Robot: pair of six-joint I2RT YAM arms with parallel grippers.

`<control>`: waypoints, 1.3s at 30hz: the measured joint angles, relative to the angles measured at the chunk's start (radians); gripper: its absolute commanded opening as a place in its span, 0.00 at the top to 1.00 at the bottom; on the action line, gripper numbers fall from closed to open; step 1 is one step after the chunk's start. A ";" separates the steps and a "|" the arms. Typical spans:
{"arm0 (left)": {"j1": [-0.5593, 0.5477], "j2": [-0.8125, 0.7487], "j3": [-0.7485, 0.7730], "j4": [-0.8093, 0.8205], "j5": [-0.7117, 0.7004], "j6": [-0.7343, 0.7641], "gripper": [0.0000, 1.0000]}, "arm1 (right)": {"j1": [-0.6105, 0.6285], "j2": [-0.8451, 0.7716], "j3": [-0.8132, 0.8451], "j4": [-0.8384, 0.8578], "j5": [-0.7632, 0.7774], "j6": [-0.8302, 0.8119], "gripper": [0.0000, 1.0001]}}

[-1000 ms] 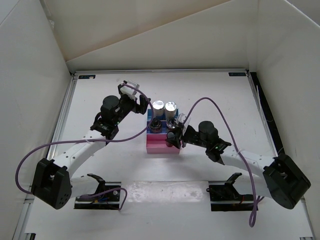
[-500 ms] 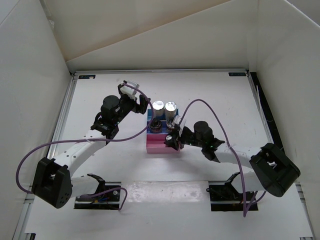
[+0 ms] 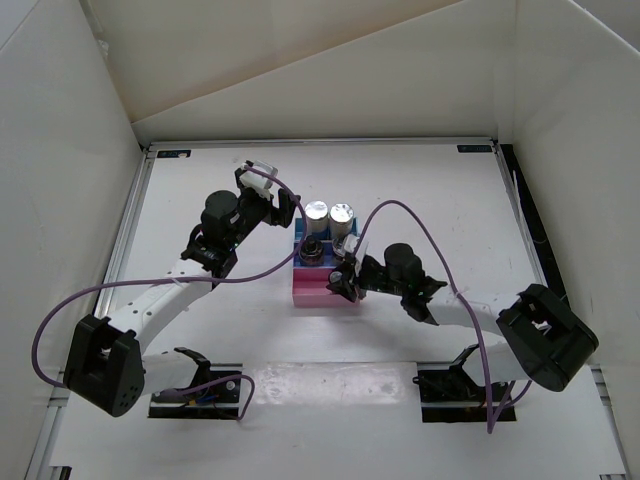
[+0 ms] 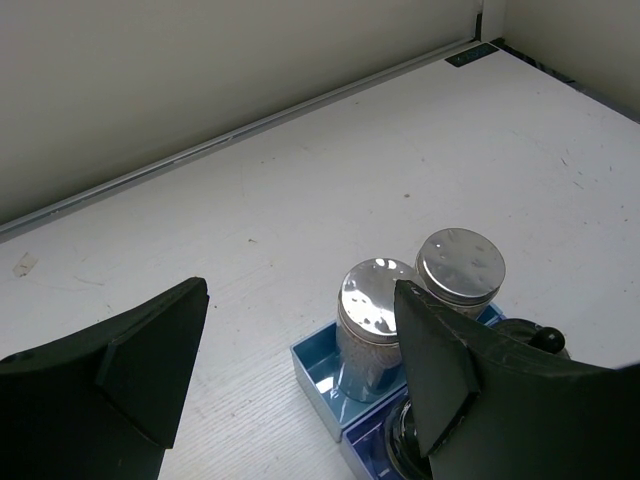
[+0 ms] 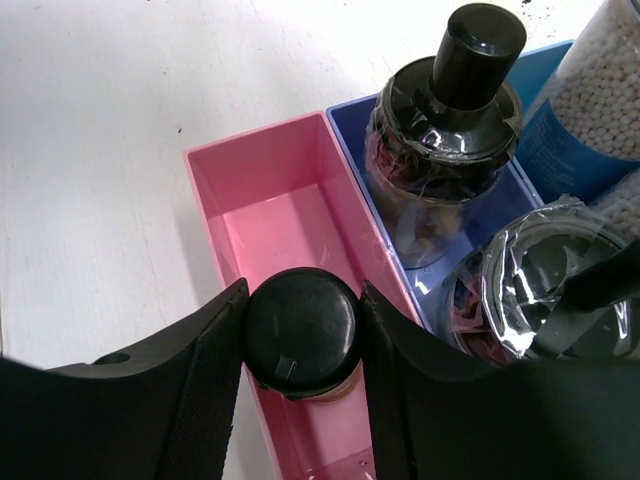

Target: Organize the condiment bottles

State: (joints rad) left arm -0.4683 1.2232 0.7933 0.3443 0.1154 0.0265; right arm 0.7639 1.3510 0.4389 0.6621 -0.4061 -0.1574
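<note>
Everywhere white walls (image 3: 60,150) and white table (image 3: 450,200); left jaws apart, right jaws around dark bottle (image 5: 301,330)

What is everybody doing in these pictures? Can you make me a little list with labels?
Right side: right gripper shut on the slim dark bottle
Where the bottle is: in the pink compartment at the front of the rack
Bottle resting on the pink floor: cannot tell
Left side: left gripper open, holding nothing, near the back of the rack
Blue middle compartment: two clear jars with dark tops
Light-blue back compartment: two white shakers with silver lids
</note>
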 measured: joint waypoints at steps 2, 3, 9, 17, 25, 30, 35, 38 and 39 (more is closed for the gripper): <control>0.000 0.000 0.000 0.000 0.000 0.000 0.15 | 0.002 0.001 0.005 -0.007 0.003 -0.008 0.35; 0.000 0.000 0.000 0.000 0.000 0.000 0.15 | 0.002 0.002 0.008 -0.010 0.004 -0.010 0.32; 0.000 0.000 0.000 0.000 0.000 0.000 0.15 | 0.004 0.005 0.017 -0.019 0.016 -0.035 0.22; 0.000 0.000 0.000 0.000 0.000 0.000 0.15 | 0.009 -0.003 0.018 -0.033 0.036 -0.037 0.20; 0.000 -0.006 0.000 -0.001 0.000 -0.002 0.15 | 0.051 -0.074 0.024 -0.044 0.069 -0.037 0.20; 0.000 -0.012 0.000 -0.008 0.000 -0.001 0.15 | 0.064 -0.164 0.058 -0.110 0.094 -0.052 0.20; 0.000 -0.039 -0.005 -0.040 -0.024 0.005 0.15 | 0.076 -0.308 0.108 -0.236 0.163 -0.091 0.19; 0.000 -0.074 -0.016 -0.079 -0.055 0.014 0.15 | 0.066 -0.406 0.156 -0.346 0.226 -0.135 0.19; 0.000 -0.085 -0.016 -0.097 -0.064 0.014 0.15 | 0.046 -0.440 0.172 -0.384 0.242 -0.145 0.18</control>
State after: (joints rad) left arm -0.4683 1.1385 0.7769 0.2478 0.0517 0.0410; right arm 0.8097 0.9112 0.6113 0.2779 -0.1642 -0.3027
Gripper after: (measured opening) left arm 0.853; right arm 0.809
